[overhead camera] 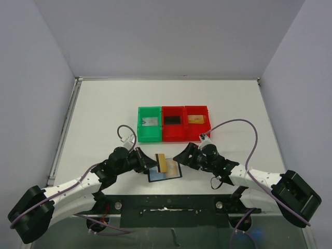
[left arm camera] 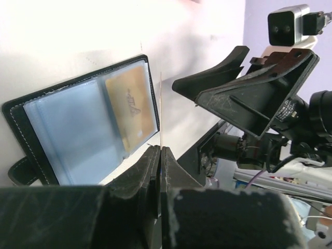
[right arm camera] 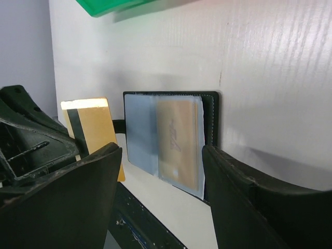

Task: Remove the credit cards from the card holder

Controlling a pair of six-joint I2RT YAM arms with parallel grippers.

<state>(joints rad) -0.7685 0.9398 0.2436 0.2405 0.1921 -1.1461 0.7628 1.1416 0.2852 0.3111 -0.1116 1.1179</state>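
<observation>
Left claw (left arm camera: 160, 151) first: pinched shut on the edge of a gold card (right arm camera: 91, 129), held upright, clear of the pockets. Holder (left arm camera: 78, 135) just to that claw's right and lower, lying open flat on the table (overhead camera: 104, 114). Right claw (right arm camera: 160, 150) next: fingers apart, gripping nothing, poised close over the holder's right half. Directly below and ahead of it, a second gold card (right arm camera: 176, 137) tucked in a clear pocket (fully seated, by the look of it). Far ahead of both claws, bins (overhead camera: 162, 129), likely the drop spot.

Looks like the handover of the held card to the right claw. Keep the pinch firm; beware swivel in so narrow an edge grip. Hold still for the handover, to avoid clipping the holder's cover or the right claw close alongside. Release only once the right claw has the card.

For the seated card, pin the holder down with one claw first. Then draw along the pocket, not upward, or risk dragging the whole holder along. Cannot tell from here which side the pocket opens on, so check before pulling.
</observation>
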